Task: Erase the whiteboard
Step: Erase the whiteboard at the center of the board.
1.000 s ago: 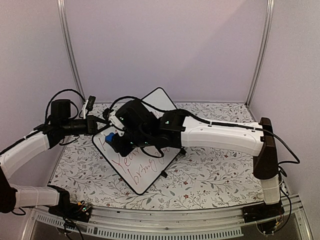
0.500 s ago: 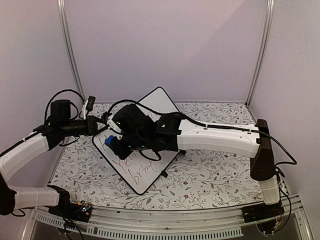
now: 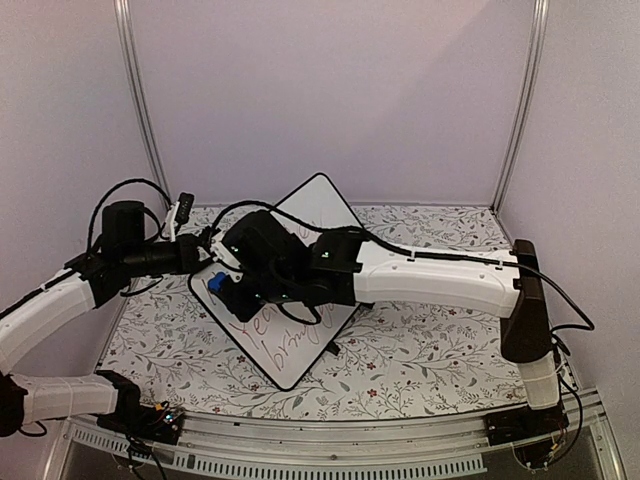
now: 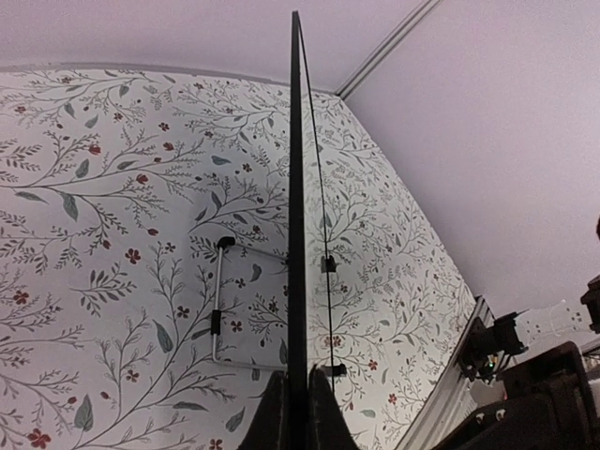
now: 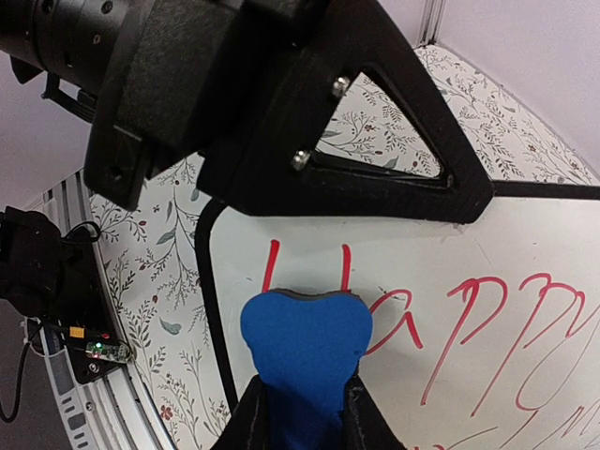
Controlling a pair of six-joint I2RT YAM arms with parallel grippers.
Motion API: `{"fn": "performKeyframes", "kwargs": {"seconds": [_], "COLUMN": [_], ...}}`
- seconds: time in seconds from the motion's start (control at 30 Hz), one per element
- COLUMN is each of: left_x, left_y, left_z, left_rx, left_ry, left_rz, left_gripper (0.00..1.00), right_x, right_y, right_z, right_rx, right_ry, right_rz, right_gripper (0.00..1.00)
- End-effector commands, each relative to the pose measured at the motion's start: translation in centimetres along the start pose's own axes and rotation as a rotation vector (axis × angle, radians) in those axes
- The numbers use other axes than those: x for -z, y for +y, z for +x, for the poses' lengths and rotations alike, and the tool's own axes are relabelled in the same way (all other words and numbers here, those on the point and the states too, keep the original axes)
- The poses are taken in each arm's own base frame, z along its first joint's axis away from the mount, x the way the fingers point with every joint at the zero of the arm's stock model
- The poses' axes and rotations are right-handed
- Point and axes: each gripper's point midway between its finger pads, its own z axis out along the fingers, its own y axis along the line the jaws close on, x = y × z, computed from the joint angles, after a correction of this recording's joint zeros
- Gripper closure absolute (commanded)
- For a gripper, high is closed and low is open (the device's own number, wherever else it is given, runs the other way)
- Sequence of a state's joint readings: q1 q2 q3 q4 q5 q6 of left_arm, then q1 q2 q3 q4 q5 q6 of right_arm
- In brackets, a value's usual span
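Observation:
The whiteboard [image 3: 300,345] is held tilted above the floral table, white with a black rim and red handwriting. In the left wrist view I see it edge-on [image 4: 296,187], and my left gripper [image 4: 297,412] is shut on its rim. My left gripper [image 3: 203,250] holds the board's upper left edge. My right gripper [image 3: 232,292] is shut on a blue eraser [image 3: 216,282]. In the right wrist view the eraser [image 5: 306,342] presses on the board [image 5: 469,244] over the red letter H near the board's left rim, and the gripper [image 5: 305,412] squeezes it.
The board's wire stand [image 4: 217,309] rests on the floral tablecloth [image 3: 420,350] behind it. A metal rail [image 3: 330,455] runs along the near edge. Lilac walls and two metal posts enclose the back.
My right gripper has barely moved and stays with the eraser near the board's upper left corner. The board has shifted slightly. The left gripper keeps its hold.

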State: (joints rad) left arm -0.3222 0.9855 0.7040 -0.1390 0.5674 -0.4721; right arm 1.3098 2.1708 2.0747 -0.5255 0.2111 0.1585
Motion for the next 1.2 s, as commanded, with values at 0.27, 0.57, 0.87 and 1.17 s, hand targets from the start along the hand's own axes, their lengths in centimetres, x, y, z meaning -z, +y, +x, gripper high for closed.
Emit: {"fn": "performKeyframes", "kwargs": {"seconds": [0.27, 0.57, 0.87, 1.17], "left_x": [0.1, 0.4, 0.5, 0.4], "left_y": [-2.7, -3.1, -3.6, -3.6], "left_z": [-0.4, -0.5, -0.5, -0.5], "left_rx": [-0.072, -0.079, -0.073, -0.059], "left_ry": [-0.042, -0.057, -0.061, -0.059], "left_rz": [0.069, 0.088, 0.115, 0.12], "left_gripper": [1.0, 1.0, 1.0, 1.0], "right_x": [1.5, 0.6, -0.4, -1.4], "right_y": [0.9, 0.9, 1.1, 0.8], "right_z": [-3.3, -2.9, -2.3, -0.6], "right_rx": [0.022, 0.043, 0.058, 0.08], "right_ry": [-0.109, -0.113, -0.106, -0.057], "right_rz": [0.01, 0.024, 0.031, 0.058], "right_gripper": [0.86, 0.86, 0.87, 0.87]}}
